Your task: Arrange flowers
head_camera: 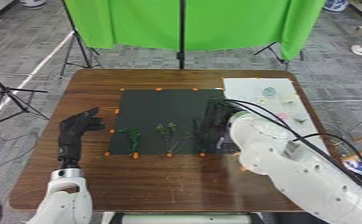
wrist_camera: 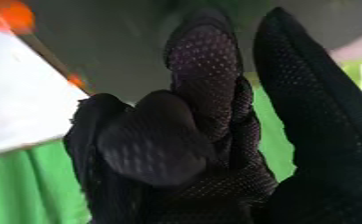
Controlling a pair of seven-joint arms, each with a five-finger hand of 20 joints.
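In the head view, my right hand (head_camera: 216,116) is over the right part of the black mat (head_camera: 156,108), beside the white board (head_camera: 248,90). In the right wrist view, my right hand (wrist_camera: 204,75) has its thumb and one finger extended with a gap between them and others bent, holding nothing I can make out. A dark green stem (head_camera: 131,140) lies on the mat's left, and a thin branching stem (head_camera: 169,134) near its middle. Another dark stem (head_camera: 200,135) lies just left of my right hand. My left hand (head_camera: 76,129) rests relaxed and open left of the mat.
Small flower pieces, including a bluish one (head_camera: 269,91) and a pink one (head_camera: 281,115), lie on the white board. Orange markers (head_camera: 136,155) line the mat's edges. A green cloth (head_camera: 142,25) hangs behind the table, with black stands around it.
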